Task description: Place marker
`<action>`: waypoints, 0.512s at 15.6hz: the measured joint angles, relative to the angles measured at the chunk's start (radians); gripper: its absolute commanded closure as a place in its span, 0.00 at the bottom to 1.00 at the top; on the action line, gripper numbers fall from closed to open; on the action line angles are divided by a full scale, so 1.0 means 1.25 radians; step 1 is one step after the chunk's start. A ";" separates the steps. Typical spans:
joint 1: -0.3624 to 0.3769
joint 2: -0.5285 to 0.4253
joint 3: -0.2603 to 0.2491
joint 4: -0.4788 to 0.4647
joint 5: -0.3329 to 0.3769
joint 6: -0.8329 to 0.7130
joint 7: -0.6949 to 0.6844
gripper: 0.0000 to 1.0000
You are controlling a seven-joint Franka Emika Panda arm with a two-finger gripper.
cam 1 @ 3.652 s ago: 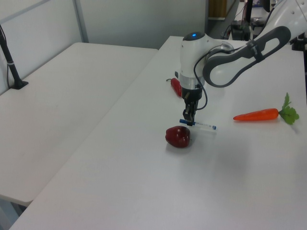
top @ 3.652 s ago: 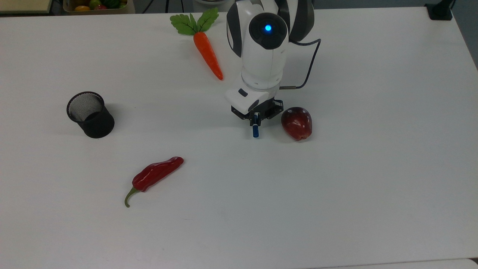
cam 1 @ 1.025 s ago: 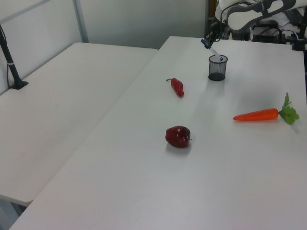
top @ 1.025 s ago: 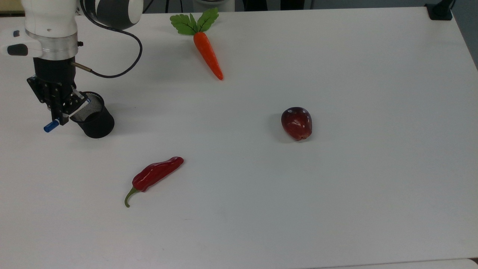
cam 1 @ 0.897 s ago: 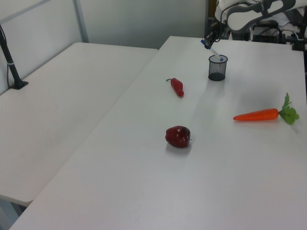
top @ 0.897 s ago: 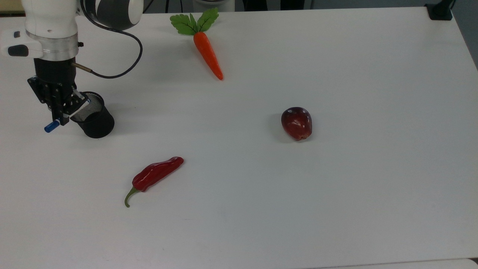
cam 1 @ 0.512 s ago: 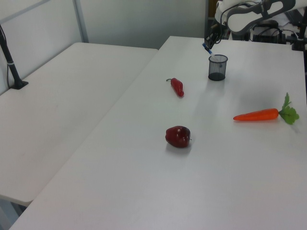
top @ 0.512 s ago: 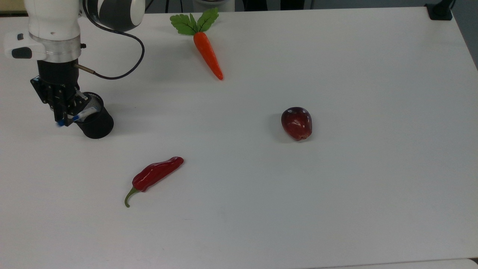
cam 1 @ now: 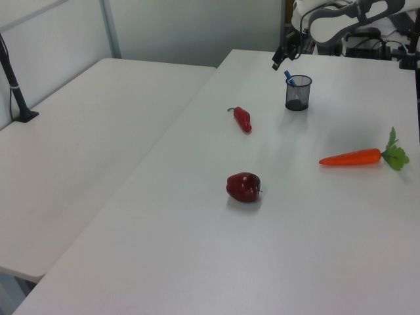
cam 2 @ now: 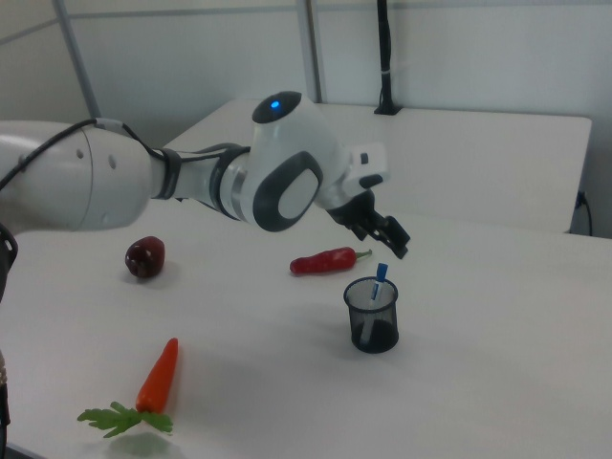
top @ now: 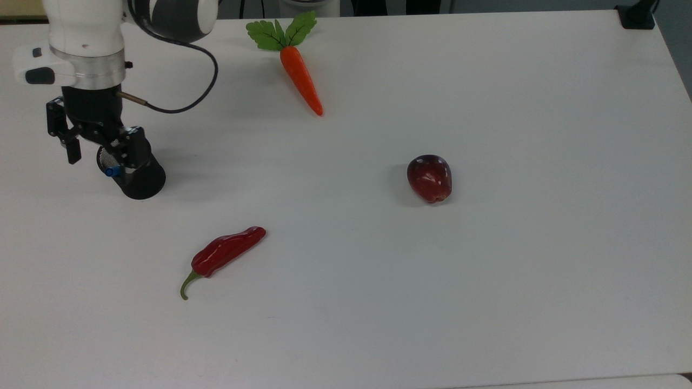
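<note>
Three views were checked in turn.

Top view: the robot's black two-finger hand [top: 100,148] hangs just above the black mesh cylinder cup [top: 135,175], its fingers spread wide and gripping nothing. The slim white marker with blue cap [top: 113,172] stands inside the cup, blue end showing at the rim on the top view's left. Judged from this, the release is made and the placing step is all but complete; what remains is a straight lift clear of the cup without catching the rim or the protruding pen. The cup sits near the top view's left edge of the white surface [top: 486,270], so room is tighter on that side; open surface lies toward the red chili pepper [top: 224,254], the dark red apple [top: 430,178] and the orange carrot with green leaves [top: 300,75], all well apart.

Left view: the marker [cam 1: 289,79] leans in the cup [cam 1: 297,92], with the hand [cam 1: 282,58] above and beside it.

Right view: the marker [cam 2: 380,280] stands tilted in the cup [cam 2: 372,316]; the hand [cam 2: 381,232] is above, apart from it.
</note>
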 measured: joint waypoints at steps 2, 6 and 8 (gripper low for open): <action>0.034 -0.012 0.003 0.019 0.000 -0.050 0.000 0.00; 0.124 -0.048 0.005 0.071 0.001 -0.214 0.001 0.00; 0.164 -0.078 0.005 0.082 0.001 -0.307 0.001 0.00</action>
